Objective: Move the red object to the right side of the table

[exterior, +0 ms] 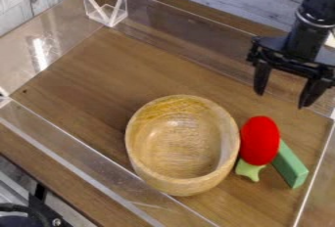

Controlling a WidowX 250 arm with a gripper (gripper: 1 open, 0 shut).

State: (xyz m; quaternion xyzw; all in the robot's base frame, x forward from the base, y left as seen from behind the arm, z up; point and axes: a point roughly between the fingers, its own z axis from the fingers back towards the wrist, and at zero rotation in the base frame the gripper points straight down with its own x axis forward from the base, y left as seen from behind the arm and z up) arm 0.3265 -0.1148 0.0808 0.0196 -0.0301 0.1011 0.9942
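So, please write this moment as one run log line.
gripper: open, empty, raised | red object: on table, right of bowl, against green block

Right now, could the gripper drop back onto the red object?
Probably yes: the gripper hangs open above and behind the red object, nothing between them; the bowl and green block crowd its sides.

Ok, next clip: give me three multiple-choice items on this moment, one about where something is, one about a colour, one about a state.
1. Where does the red object lie?
A. inside the wooden bowl
B. beside the bowl, against the green block
C. between the gripper's fingers

2. What colour is the flat block?
A. green
B. blue
C. yellow

3. How is the gripper?
A. shut on the red object
B. shut, empty
C. open, empty

Key: 1 B, it sits right of the bowl, overlapping the block. 2 A, plainly green. 3 C, fingers spread above the table with nothing between.
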